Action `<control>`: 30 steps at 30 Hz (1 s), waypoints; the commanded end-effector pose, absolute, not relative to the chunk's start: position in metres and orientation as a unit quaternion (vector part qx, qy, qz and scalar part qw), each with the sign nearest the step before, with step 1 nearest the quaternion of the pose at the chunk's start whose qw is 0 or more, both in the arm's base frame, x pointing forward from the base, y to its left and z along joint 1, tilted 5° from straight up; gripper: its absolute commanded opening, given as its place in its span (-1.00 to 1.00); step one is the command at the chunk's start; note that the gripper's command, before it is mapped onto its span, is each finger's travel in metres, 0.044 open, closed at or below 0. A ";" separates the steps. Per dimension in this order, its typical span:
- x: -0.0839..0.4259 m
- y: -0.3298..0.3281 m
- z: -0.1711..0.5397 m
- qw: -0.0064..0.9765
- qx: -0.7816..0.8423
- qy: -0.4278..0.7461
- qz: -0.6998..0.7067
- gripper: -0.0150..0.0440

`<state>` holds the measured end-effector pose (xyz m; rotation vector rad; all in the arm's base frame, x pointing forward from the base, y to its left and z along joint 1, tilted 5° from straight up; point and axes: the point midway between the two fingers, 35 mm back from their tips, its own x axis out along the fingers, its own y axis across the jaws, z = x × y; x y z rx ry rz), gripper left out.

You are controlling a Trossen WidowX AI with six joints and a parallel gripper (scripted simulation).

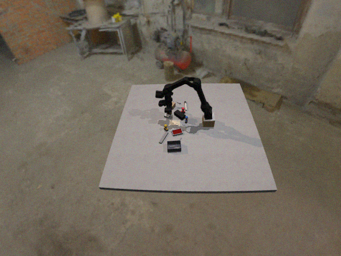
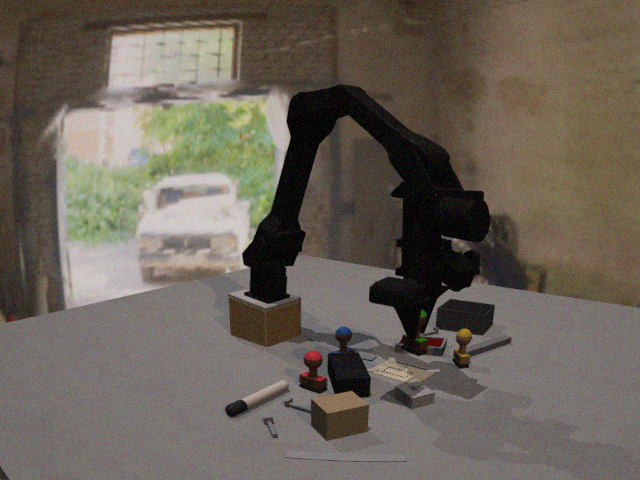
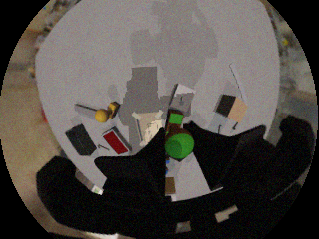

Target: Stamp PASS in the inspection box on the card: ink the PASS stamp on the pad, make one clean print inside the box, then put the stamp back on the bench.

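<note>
Counter (image 1: 220,165) (image 2: 129,387) (image 3: 75,55): broad pale slab; widest stretches run from the cluster to the near edge and out to the near-right corner; black arm (image 1: 200,95) (image 2: 299,180) rises from a wooden mount (image 1: 208,123) (image 2: 265,321), between cluster and right edge, arching toward the left edge; its gripper (image 1: 168,110) (image 2: 417,335) (image 3: 173,129) points down, clamped on the green-knobbed stamp (image 2: 422,315) (image 3: 179,145), held upright; print face hidden.

Dark tray (image 1: 173,150) (image 2: 462,319) is the cluster's item closest to the near edge; black block (image 1: 179,114) (image 2: 349,373) lies toward the far edge, red stamp (image 1: 183,110) (image 2: 312,364) and blue stamp (image 1: 186,118) (image 2: 343,333) near it; red ink pad (image 1: 177,132) (image 2: 436,342) (image 3: 116,141) sits between tray and card (image 1: 175,122) (image 2: 395,369) (image 3: 150,126); yellow stamp (image 1: 165,127) (image 2: 463,338) (image 3: 101,116) stands on the pad's left-edge side, tight room there; card markings too small to read.
</note>
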<state>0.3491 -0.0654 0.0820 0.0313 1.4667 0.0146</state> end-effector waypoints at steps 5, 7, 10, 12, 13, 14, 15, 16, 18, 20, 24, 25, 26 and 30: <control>0.342 -0.023 0.083 0.743 0.015 0.669 0.003 -0.49; 0.340 -0.011 0.083 0.743 0.016 0.669 0.003 -0.49; 0.335 0.006 0.083 0.743 0.016 0.669 0.004 -0.49; 0.331 0.017 0.083 0.743 0.016 0.669 0.004 -0.49; 0.329 0.022 0.083 0.743 0.016 0.669 0.004 -0.49; 0.327 0.027 0.083 0.743 0.017 0.669 0.004 -0.49; 0.325 0.033 0.082 0.743 0.017 0.669 0.005 -0.49; 0.323 0.038 0.082 0.743 0.017 0.669 0.005 -0.49; 0.318 0.048 0.082 0.743 0.017 0.669 0.005 -0.49; 0.313 0.058 0.082 0.743 0.018 0.669 0.005 -0.49; 0.302 0.077 0.081 0.743 0.018 0.669 0.006 -0.49; 0.299 0.081 0.081 0.743 0.019 0.669 0.006 -0.49; 0.296 0.086 0.080 0.743 0.019 0.668 0.006 -0.49; 0.283 0.103 0.079 0.744 0.020 0.668 0.007 -0.49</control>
